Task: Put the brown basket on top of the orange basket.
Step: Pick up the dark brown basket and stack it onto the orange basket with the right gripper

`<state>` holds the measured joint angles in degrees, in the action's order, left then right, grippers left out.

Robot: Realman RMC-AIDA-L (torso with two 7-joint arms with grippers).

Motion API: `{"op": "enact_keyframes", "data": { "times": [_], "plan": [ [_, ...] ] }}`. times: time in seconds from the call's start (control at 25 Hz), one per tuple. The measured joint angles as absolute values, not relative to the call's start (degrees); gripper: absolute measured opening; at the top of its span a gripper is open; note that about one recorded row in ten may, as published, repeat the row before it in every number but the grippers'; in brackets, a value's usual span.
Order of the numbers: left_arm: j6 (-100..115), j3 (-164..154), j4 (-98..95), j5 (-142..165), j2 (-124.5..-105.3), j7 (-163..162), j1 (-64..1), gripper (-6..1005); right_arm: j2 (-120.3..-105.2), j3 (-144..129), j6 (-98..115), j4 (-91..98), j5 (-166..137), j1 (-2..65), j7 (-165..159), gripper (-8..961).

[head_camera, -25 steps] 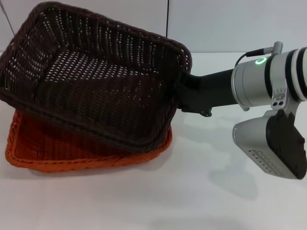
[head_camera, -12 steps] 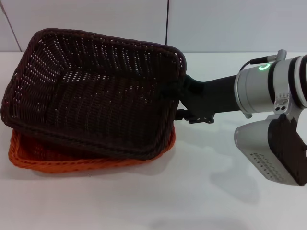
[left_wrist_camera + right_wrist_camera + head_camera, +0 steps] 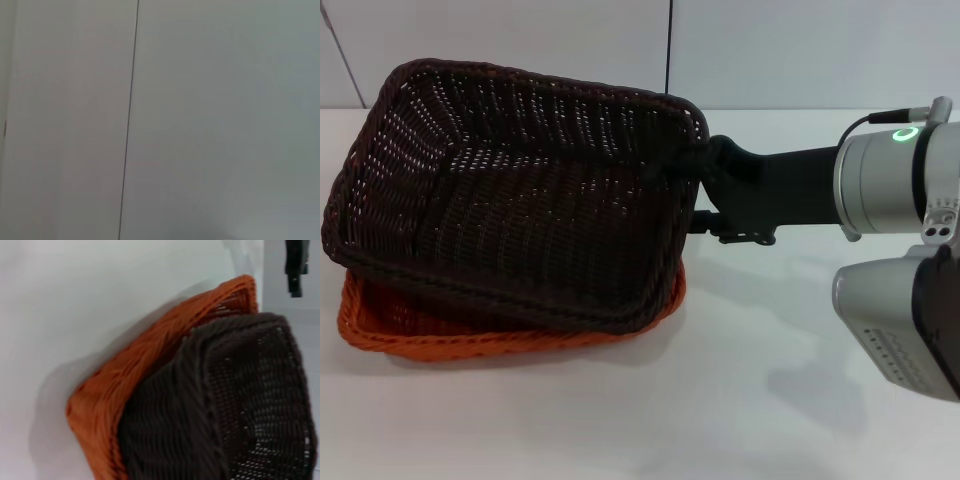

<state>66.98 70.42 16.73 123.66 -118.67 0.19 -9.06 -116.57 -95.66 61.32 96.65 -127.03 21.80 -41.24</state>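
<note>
From my seat the closest thing in the head view is the white table (image 3: 740, 400), bare along the front edge where the arm throws a soft shadow. Just past that is the orange basket (image 3: 440, 335), sitting flat on the table with only its near rim and a bit of its right side peeking out. The brown basket (image 3: 520, 200) sits on top of it, nested in but skewed a little and tipped, so its far-left corner rides higher than the near edge. The right wrist view shows the same stack from the side: brown weave (image 3: 240, 405) sunk inside the orange rim (image 3: 145, 365).

The right gripper (image 3: 705, 195) comes in from the right side and is right up at the brown basket's right rim, touching or nearly so. Honestly I can't tell whether the fingers are clamped on the rim or spread, since the black body and the basket's dark weave blur together there. Behind it the silver forearm shows a green ring light.

Farthest back is the pale wall (image 3: 800, 50) with a dark vertical seam. The left wrist camera only gives me that kind of wall panel (image 3: 225, 120), and the left gripper is showing only at the top right of the right wrist view.
</note>
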Motion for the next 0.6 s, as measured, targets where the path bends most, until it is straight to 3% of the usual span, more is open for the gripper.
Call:
{"op": "enact_keyframes", "data": {
  "times": [0.28, 0.6],
  "plan": [
    [67.4, 70.2, 16.7, 123.7, -118.57, 0.4, -8.9, 755, -118.86, -96.1, 61.1, 105.4, -125.8, 14.9, -41.2, 716],
    [67.5, 70.5, 16.5, 124.0, -118.30, 0.4, -8.7, 755, -119.37, -103.8, 50.4, 112.2, -122.4, 2.1, -41.2, 716]
  ]
}}
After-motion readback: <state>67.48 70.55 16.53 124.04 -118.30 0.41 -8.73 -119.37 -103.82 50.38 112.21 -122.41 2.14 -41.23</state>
